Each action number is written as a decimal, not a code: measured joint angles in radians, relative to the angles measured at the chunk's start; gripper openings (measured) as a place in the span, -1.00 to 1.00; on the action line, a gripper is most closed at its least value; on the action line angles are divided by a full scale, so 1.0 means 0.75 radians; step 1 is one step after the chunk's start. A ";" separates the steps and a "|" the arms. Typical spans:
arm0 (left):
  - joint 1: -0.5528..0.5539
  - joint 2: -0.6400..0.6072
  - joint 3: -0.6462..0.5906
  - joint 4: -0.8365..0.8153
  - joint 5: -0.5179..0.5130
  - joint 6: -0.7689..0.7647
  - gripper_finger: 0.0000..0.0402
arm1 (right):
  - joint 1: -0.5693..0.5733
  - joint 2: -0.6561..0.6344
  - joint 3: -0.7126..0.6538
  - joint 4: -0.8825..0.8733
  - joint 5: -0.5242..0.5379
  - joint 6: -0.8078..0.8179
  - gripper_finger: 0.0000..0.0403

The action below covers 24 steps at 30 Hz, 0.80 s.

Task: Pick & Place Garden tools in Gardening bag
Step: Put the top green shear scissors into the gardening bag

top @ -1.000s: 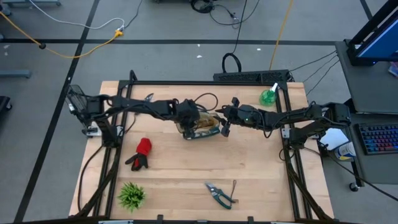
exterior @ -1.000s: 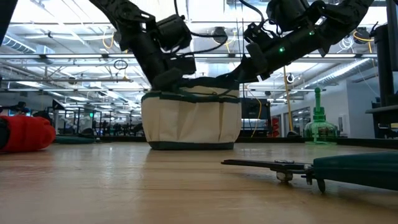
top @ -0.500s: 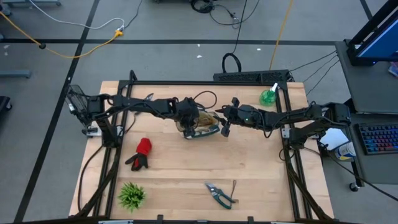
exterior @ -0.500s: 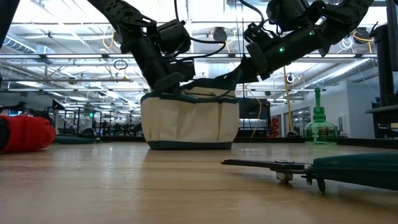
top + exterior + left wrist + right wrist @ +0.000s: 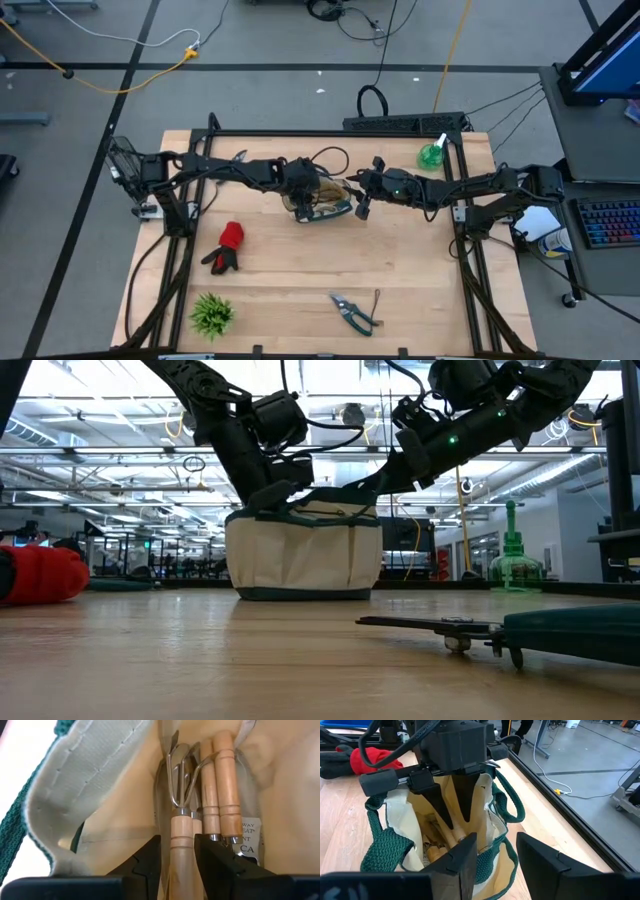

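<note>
Bag [image 5: 322, 203] holds the wooden-handled fork [image 5: 181, 837], left gripper [image 5: 178, 851] loosening around it; right gripper [image 5: 492, 851] empty beside (risk: lifting snags fork back out).

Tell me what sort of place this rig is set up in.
Probably a robotics lab in an open industrial hall. The wooden table stands on a grey concrete floor crossed by yellow and black cables; the low view shows bright ceiling trusses, and a desk with a backlit keyboard sits alongside.
</note>
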 joint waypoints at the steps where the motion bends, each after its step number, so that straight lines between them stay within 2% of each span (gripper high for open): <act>1: 0.000 0.000 0.000 0.001 0.000 -0.004 -0.39 | 0.000 0.000 0.000 0.000 0.000 0.000 -0.36; 16: -0.012 -0.197 -0.003 -0.013 0.005 -0.089 -0.38 | 0.000 0.001 -0.001 -0.001 0.000 0.001 -0.36; 24: -0.065 -0.232 -0.003 -0.016 0.006 -0.090 -0.38 | 0.000 0.001 -0.001 -0.001 0.000 0.001 -0.36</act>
